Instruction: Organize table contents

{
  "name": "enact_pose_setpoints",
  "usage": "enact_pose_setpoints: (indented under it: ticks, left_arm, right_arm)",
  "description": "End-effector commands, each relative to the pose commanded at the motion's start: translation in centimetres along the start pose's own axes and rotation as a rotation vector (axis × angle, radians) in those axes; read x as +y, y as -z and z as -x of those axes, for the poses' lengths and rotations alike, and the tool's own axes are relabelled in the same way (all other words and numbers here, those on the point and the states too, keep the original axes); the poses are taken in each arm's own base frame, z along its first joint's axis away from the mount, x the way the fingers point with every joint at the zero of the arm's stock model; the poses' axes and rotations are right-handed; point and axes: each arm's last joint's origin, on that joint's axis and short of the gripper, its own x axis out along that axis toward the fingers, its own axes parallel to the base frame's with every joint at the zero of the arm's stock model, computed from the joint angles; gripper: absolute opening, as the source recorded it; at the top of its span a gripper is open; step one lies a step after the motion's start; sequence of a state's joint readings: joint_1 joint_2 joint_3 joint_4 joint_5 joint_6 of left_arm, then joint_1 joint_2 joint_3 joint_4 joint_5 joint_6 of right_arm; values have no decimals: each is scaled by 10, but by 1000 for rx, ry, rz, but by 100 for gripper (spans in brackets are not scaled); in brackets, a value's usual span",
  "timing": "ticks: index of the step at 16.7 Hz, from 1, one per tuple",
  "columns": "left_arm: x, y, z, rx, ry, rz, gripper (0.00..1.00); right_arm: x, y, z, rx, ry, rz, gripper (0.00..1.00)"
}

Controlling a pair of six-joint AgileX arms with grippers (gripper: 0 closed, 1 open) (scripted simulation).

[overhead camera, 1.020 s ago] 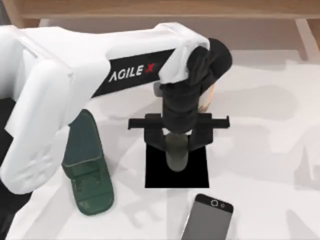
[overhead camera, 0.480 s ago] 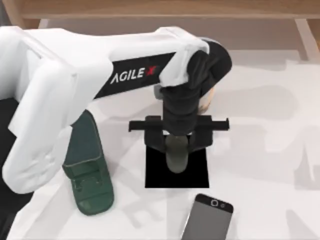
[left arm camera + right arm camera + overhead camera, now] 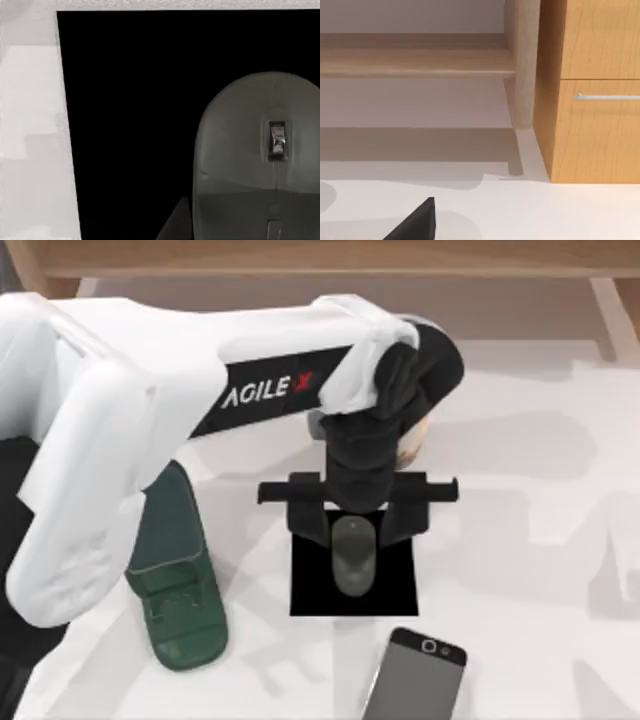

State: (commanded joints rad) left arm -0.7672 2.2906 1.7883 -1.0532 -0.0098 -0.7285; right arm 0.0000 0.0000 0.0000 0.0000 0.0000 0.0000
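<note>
Right now the left arm reaches in from the bench's (image 3: 520, 540) left side, and its left claw (image 3: 352, 525) hangs over the black square pad (image 3: 395, 585) near the middle. The claw's two dark fingers (image 3: 308, 520) stand a little open on either side of the small grey mouse (image 3: 352, 558), clear of its flanks, gripping nothing. The mouse lies flat on the pad (the left wrist view shows its scroll wheel (image 3: 276, 140) and rounded shell (image 3: 240, 150) against the pad's black (image 3: 130, 110)).

To the left of the pad lies the dark green phone stand (image 3: 175, 575), partly under the arm's white forearm. The smartphone (image 3: 415, 680) lies near the pad's front right corner, apart from it, grey back up, at the picture's lower edge. A bit of the bubble-tea cup (image 3: 415, 435) peeks out behind the claw's wrist.

From the right wrist view I see a light wooden shelf (image 3: 420, 55) and a cabinet drawer (image 3: 600, 130); a dark fingertip of the right claw (image 3: 417, 222) pokes in, and I cannot tell how its jaws stand.
</note>
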Motion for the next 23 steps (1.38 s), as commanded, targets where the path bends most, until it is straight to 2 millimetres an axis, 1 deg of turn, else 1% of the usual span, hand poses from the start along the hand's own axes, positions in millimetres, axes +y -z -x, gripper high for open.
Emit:
enact_pose_setpoints:
  ticks: [3, 4, 12, 14, 15, 17, 19, 23]
  left_arm:
    - [0, 0, 0, 0, 0, 0, 98]
    - [0, 0, 0, 0, 0, 0, 100]
    - [0, 0, 0, 0, 0, 1, 100]
    - [-2, 3, 5, -8, 7, -8, 100]
    - [-5, 8, 9, -12, 13, -21, 100]
    - [-14, 26, 17, -14, 17, -63, 100]
    - [-23, 49, 22, -6, 14, -119, 100]
    - [-36, 102, 33, 17, 3, -238, 100]
  right_arm:
    - [0, 0, 0, 0, 0, 0, 100]
    - [0, 0, 0, 0, 0, 0, 100]
    - [0, 0, 0, 0, 0, 0, 100]
    - [0, 0, 0, 0, 0, 0, 100]
    - [0, 0, 0, 0, 0, 0, 100]
    - [0, 0, 0, 0, 0, 0, 100]
    - [0, 0, 0, 0, 0, 0, 100]
    - [0, 0, 0, 0, 0, 0, 100]
